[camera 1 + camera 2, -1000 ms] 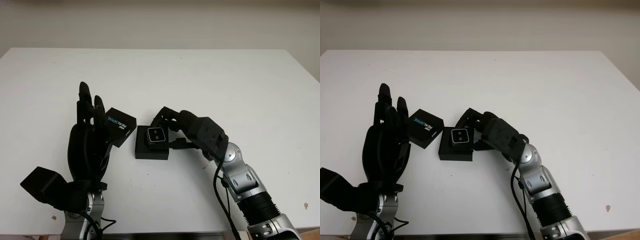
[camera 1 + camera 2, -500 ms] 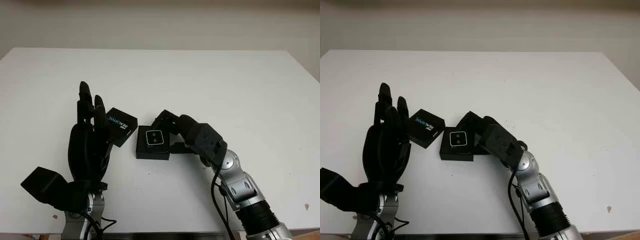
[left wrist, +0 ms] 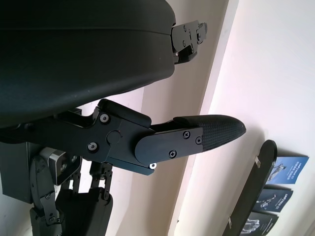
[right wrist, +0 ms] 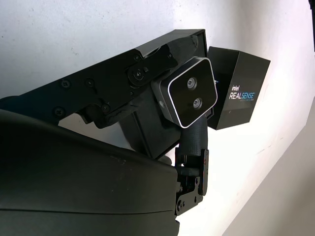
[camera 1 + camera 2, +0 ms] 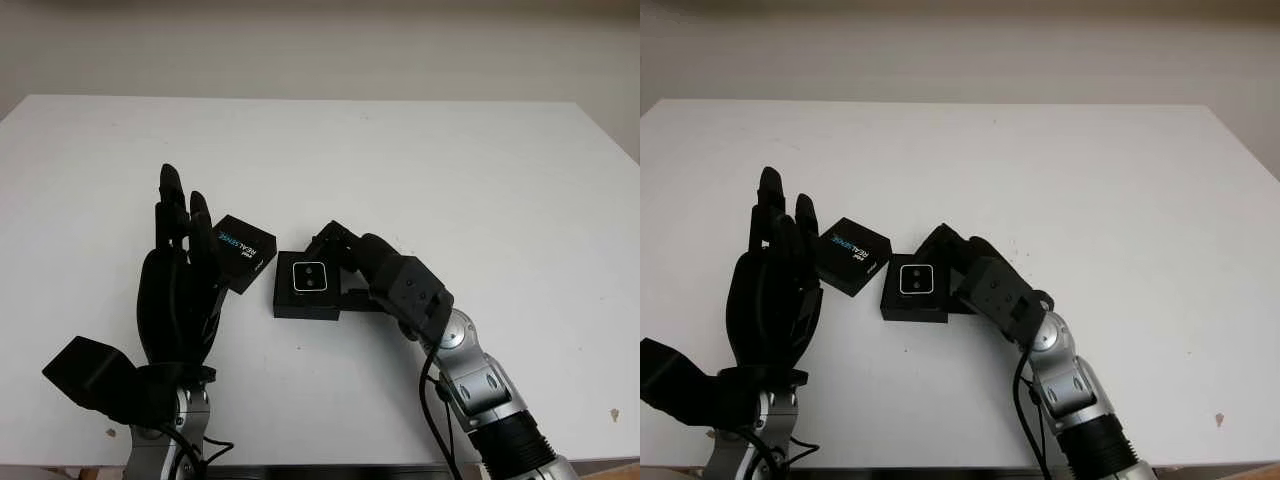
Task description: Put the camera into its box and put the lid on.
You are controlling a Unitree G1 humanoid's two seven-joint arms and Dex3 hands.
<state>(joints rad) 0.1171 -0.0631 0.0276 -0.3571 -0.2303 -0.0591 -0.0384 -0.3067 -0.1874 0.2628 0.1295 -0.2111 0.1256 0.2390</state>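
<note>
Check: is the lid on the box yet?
Off. The lid, printed RealSense, lies beside the box, by the open left hand. The camera sits uncovered, right hand around it.

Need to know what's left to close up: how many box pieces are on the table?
2. The box holding the camera is mid-table at the right hand; the lid lies beside it, by the left hand.

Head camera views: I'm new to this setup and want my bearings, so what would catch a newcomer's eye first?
The small camera with its pale-rimmed black square face sits in the open black box at mid-table, the right hand closed on it from the right. Just left lies the black lid printed REALSENSE, tilted. Beside the lid the open left hand stands upright, fingers pointing away.
</note>
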